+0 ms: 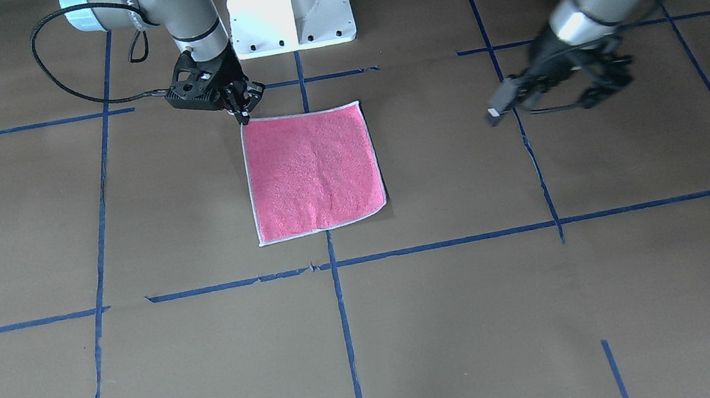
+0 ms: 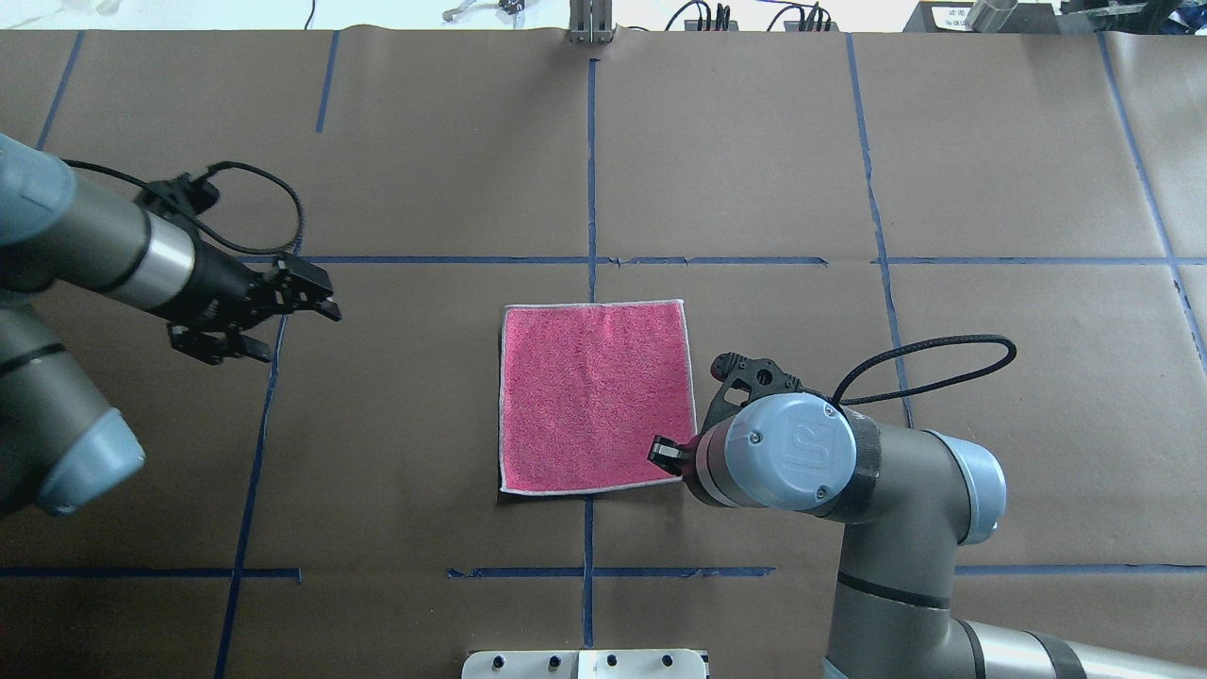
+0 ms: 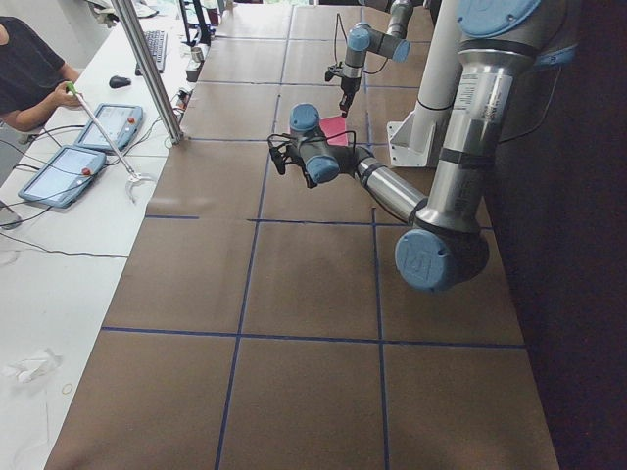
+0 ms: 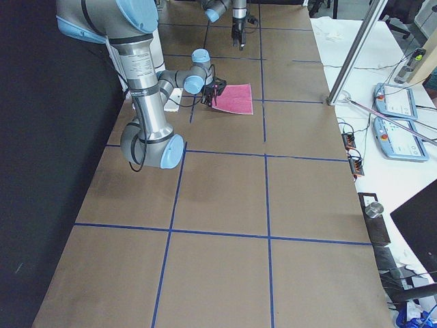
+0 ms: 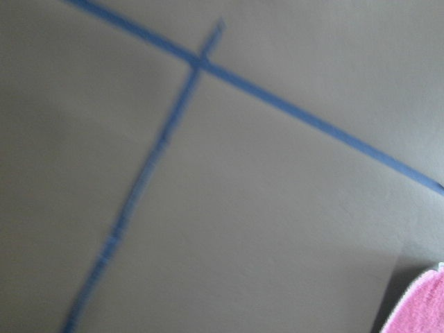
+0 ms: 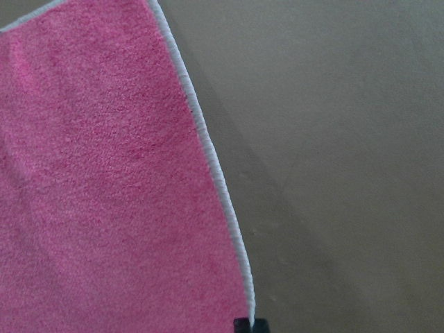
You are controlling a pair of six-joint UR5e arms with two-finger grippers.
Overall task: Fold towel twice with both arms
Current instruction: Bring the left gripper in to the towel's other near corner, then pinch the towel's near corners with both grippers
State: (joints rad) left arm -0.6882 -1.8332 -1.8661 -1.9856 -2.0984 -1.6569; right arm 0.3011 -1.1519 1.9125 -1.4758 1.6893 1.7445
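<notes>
The towel (image 1: 315,170) lies flat, pink side up, in the middle of the table (image 2: 594,396). My right gripper (image 1: 244,113) is down at the towel's corner nearest the robot base. One of its fingers (image 2: 665,455) lies over the pink cloth, and the wrist hides the corner itself. In the right wrist view a black fingertip (image 6: 250,325) meets the towel's white edge (image 6: 208,152), so the gripper looks shut on the corner. My left gripper (image 2: 300,332) is open and empty, hovering well to the towel's left. The left wrist view shows mostly table and blue tape, and a towel corner (image 5: 423,309).
The white pedestal base (image 1: 288,3) stands just behind the towel. Blue tape lines (image 2: 589,170) mark a grid on the brown paper table cover. A side table with tablets (image 3: 98,127), a metal pole (image 3: 147,69) and an operator lie beyond the table's far edge.
</notes>
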